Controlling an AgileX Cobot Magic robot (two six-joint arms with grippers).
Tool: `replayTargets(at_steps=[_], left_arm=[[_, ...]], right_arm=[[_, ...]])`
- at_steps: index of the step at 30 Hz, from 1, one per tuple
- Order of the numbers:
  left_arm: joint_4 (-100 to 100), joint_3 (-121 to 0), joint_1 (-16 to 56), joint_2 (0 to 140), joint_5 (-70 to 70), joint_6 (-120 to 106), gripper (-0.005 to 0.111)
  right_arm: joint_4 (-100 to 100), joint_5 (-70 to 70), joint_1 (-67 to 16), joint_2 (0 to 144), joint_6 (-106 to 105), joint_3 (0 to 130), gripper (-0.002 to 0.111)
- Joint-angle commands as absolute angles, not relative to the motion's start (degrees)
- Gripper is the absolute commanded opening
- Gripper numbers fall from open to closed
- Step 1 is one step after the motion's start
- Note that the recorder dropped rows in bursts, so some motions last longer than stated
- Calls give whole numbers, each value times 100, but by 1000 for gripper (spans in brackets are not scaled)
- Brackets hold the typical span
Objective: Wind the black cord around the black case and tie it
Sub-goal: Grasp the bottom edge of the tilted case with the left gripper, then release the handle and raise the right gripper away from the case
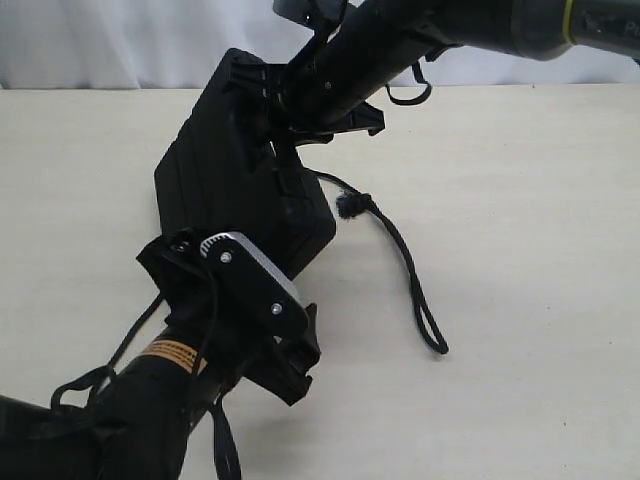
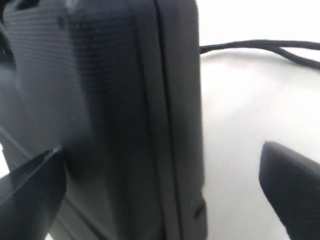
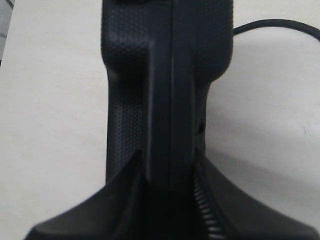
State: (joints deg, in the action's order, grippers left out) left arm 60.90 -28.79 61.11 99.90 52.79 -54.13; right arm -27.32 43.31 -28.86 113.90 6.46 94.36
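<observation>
The black case [image 1: 225, 175] stands up on its edge, slanting across the middle of the table. My right gripper [image 1: 292, 112] is shut on its far end; in the right wrist view the fingers [image 3: 117, 200] clamp both sides of the case [image 3: 165, 90]. My left gripper [image 1: 240, 300] is at the case's near end, open. In the left wrist view its gripper [image 2: 162, 150] has wide-spread fingers [image 2: 290, 185] on either side of the case [image 2: 100, 100] without touching it. The black cord [image 1: 410, 280] lies loose on the table right of the case, with a knot [image 1: 352, 205].
The cream table [image 1: 530, 200] stretches to the right and front. A white backdrop [image 1: 100, 40] closes off the back. My left arm [image 1: 150, 400] fills the lower left corner, with thin wires hanging off it.
</observation>
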Motion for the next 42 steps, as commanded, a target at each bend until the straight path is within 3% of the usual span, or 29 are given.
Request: replayTargets(at_steps=[1, 8, 14, 15, 16, 17, 18, 19, 20, 21, 24, 37, 42], left_arm=[[5907, -2882, 5720, 10010, 5382, -5219, 99], [4511, -2882, 4895, 10097, 5202, -4148, 99], [3774, -2882, 4727, 10097, 5082, -3740, 98], [3794, -2882, 4727, 10097, 4861, -3740, 89], [3863, -2882, 4727, 10097, 4849, -3740, 69], [3863, -2882, 4727, 10097, 4849, -3740, 41], [3863, -2882, 4727, 10097, 4849, -3740, 19], [3863, -2882, 4727, 10097, 4839, -3740, 4], [4009, -2882, 4727, 10097, 4828, -3753, 0], [4329, -2882, 4727, 10061, 4839, -3785, 0], [4957, -2882, 4727, 9934, 4813, -3820, 0], [5298, -2555, 4739, 9323, 4544, -4345, 0], [4601, -2248, 4739, 8847, 3572, -4169, 0]], right_arm=[[-2937, 4341, -2880, 11263, 596, 9453, 5], [-2937, 4363, -2880, 11263, 596, 9453, 5], [-2937, 4424, -2880, 11263, 596, 9453, 5], [-2937, 4425, -2880, 11263, 596, 9453, 5], [-2937, 4425, -2880, 11263, 596, 9453, 5], [-2937, 4487, -2880, 11263, 596, 9453, 10], [-2937, 4513, -2880, 11263, 596, 9453, 20], [-2937, 4527, -2880, 11263, 596, 9453, 31], [-2927, 4578, -2869, 11241, 596, 9453, 49], [-2899, 4626, -2810, 11171, 582, 9463, 60], [-2872, 4780, -2598, 10945, 446, 9463, 72], [-348, 5931, -1871, 10644, -738, 9450, 72], [-380, 5800, -1871, 10694, -1844, 9450, 72]])
